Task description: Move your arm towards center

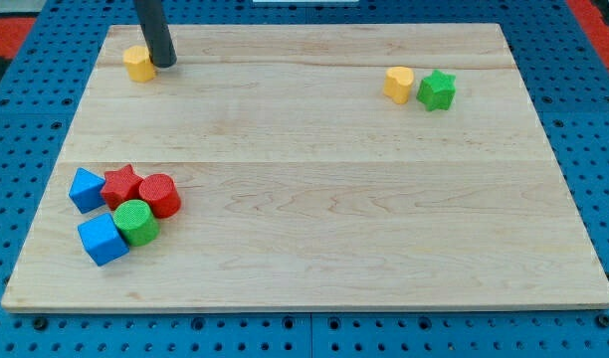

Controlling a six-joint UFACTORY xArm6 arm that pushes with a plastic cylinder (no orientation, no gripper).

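Camera view showed the wooden board (314,179) on a blue pegboard surface (26,119), with the rod (153,30) coming down from the view's top at the board's upper left corner. My tip (165,63) sat on the board there, touching or just beside the right side of a yellow block (138,63), shape hard to make out, maybe a short cylinder or hexagon. The tool was a plain rod with no jaws, so nothing was grasped or clenched; it only rested against or next to that yellow block, and actual contact could not be told for sure.

Relative to the board: the tip was near the top edge, far left, well apart from the board's centre, which lay to the tip's lower right.

Near the board's top edge on the right side were a yellow heart-like block (399,84) and a green star (436,90), just beside each other, possibly touching.

At the board's lower left was a tight cluster: a blue block (86,189) at the far left, a red star (122,186) beside it, a red cylinder (159,195) to the star's right, a green cylinder (136,222) below those, and a blue cube (102,239) at the bottom left of the cluster. These five touched or nearly touched. The tip was well apart from this cluster and from the right-hand pair.
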